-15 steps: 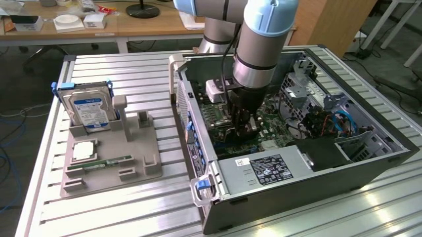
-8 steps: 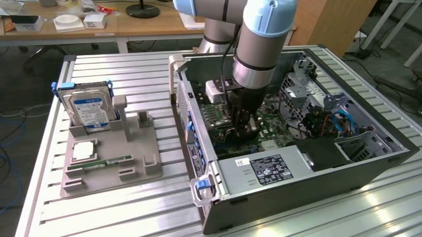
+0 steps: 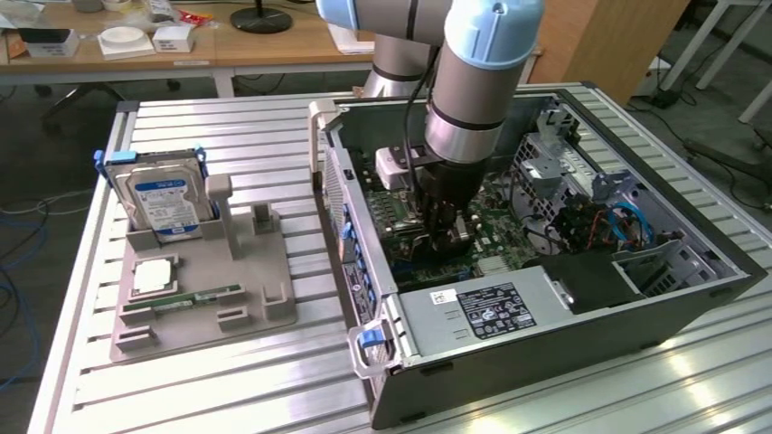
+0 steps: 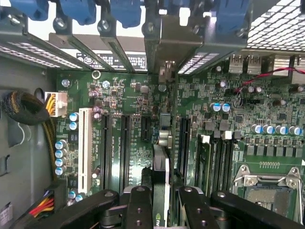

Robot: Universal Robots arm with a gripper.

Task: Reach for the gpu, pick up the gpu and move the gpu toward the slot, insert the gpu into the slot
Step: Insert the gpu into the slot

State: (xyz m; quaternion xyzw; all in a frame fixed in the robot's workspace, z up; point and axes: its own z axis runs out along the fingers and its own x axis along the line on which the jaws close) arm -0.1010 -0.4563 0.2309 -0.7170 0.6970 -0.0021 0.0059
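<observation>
Open PC case | fingers clamp gpu edge-on | long axis toward rear brackets

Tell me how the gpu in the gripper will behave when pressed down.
The gpu is a thin card seen edge-on, so it is probably stiff along its length yet apt to tilt sideways. Clamped by the gripper on both faces, it likely won't slip.

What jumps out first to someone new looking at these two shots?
The robot arm reaching down into the open computer case, its gripper low over the motherboard. In the wrist view the gripper's fingers clamp the gpu edge-on above the board's expansion slots. At the exterior view's left, a grey fixture tray holds a blue-labelled hard drive upright.
</observation>
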